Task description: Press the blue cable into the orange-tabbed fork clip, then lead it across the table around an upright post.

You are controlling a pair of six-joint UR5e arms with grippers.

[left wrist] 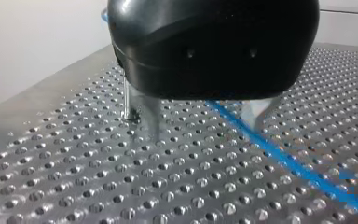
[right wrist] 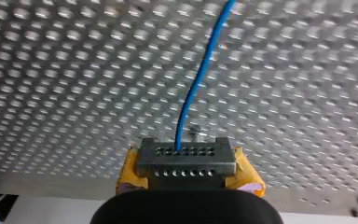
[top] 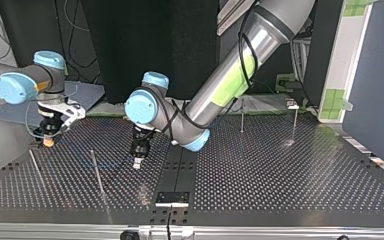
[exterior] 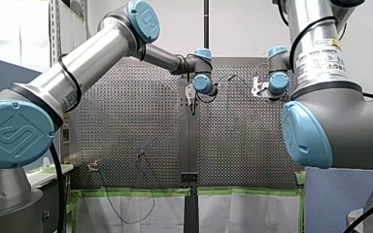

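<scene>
Status: right gripper [right wrist: 182, 161] was clamped on the blue cable [right wrist: 193, 93], yellow pads on either side, with the cable running away from it low over the perforated table [right wrist: 51, 93]. Left gripper [left wrist: 205, 131] sat low at the table, metal fingers [left wrist: 151, 119] apart, holding nothing. The cable lay flat through that gap at a slant, closer to the finger away from the upright post [left wrist: 127, 100] (post stood just beside the other finger). Couldn't make out the fork clip in any view, so seating was unconfirmed. My read was that the step in hand was post routing. To do it well: centre the cable in the gap before closing, grab low, keep the near finger off the post, and have the right gripper hold light tension so the line hugs the post.
</scene>
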